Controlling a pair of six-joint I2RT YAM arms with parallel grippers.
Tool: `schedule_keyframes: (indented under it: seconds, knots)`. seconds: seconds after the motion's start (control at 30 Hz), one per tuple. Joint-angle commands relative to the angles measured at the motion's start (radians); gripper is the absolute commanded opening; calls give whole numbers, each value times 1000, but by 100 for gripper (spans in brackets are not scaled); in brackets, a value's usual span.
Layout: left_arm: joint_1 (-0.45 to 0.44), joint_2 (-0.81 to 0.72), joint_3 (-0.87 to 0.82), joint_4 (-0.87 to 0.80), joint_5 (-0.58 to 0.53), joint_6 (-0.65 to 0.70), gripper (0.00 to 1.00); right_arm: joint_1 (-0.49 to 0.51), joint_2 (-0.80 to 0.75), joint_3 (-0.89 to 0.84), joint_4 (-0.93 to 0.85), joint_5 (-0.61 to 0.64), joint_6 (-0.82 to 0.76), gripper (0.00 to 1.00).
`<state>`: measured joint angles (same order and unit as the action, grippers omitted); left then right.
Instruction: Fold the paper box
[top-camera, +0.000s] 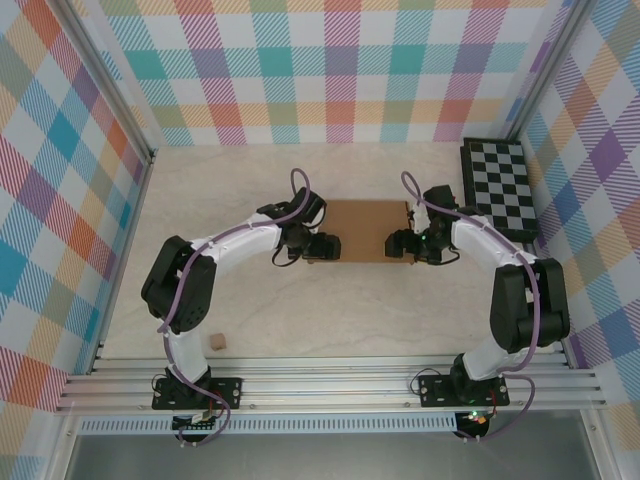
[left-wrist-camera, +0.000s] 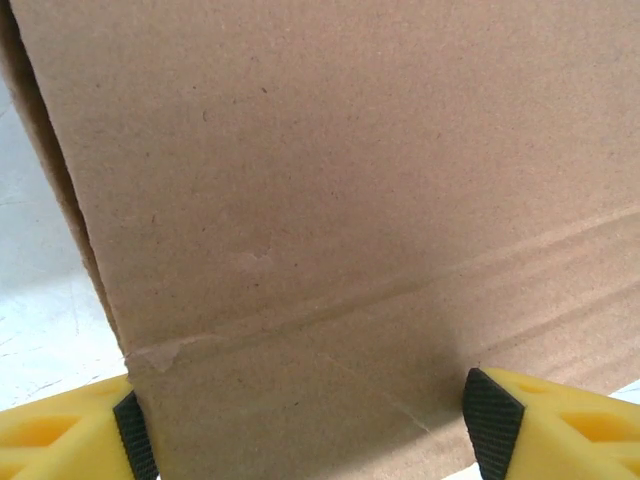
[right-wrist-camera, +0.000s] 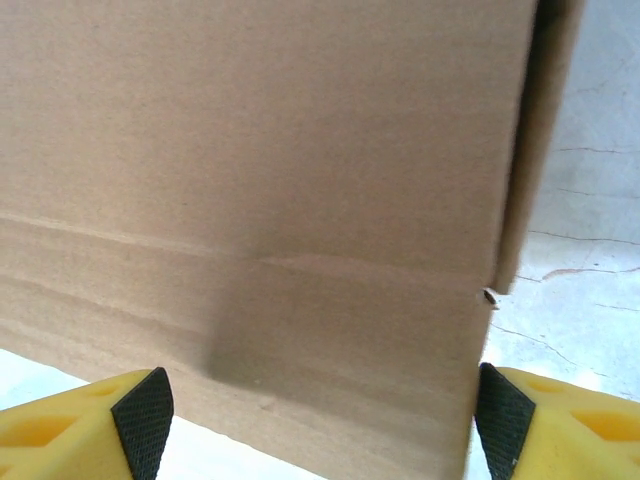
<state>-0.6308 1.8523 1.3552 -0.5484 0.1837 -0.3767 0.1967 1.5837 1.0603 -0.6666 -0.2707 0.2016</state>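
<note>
Paper box (top-camera: 365, 228) lies mid-table, its long axis running left to right, with the left gripper (top-camera: 322, 247) at its left end and the right gripper (top-camera: 402, 245) at its right end, both equally near. In the wrist views each gripper's jaws stand spread wide with a creased brown panel between the black pads (left-wrist-camera: 492, 435) — no pinch that I can make out. Bare table (top-camera: 300, 310) leaves room in front, but the checkered board (top-camera: 500, 190) sits just beyond the right arm — the tighter side, I judge.
</note>
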Motion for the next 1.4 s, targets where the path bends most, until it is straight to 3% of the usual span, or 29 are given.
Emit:
schedule_keyframes:
  seconds: [0.0,0.37,0.67,0.77,0.9,1.07,1.17,1.37]
  knots:
    - [2,-7,33,-27,34,-12,76,4,9,24,8,-62,2,80]
    - [-4,-124,-59,-111,-171,87,82,6,5,25,-23,99,-48,79]
    - [-7,-394,-315,25,-174,169,82,6,11,12,7,49,-30,79]
    - [-6,-436,-398,54,-198,187,78,6,2,12,11,35,-21,79]
    - [0,-445,-442,146,-211,175,77,5,-10,16,12,20,-17,79]
    - [66,-338,-255,74,-154,104,85,6,-17,6,15,-17,3,79]
    - [69,-273,-198,68,-75,141,89,6,-30,-17,28,-27,14,79]
    - [69,-298,-308,171,-90,200,89,7,-35,-22,29,-29,12,80]
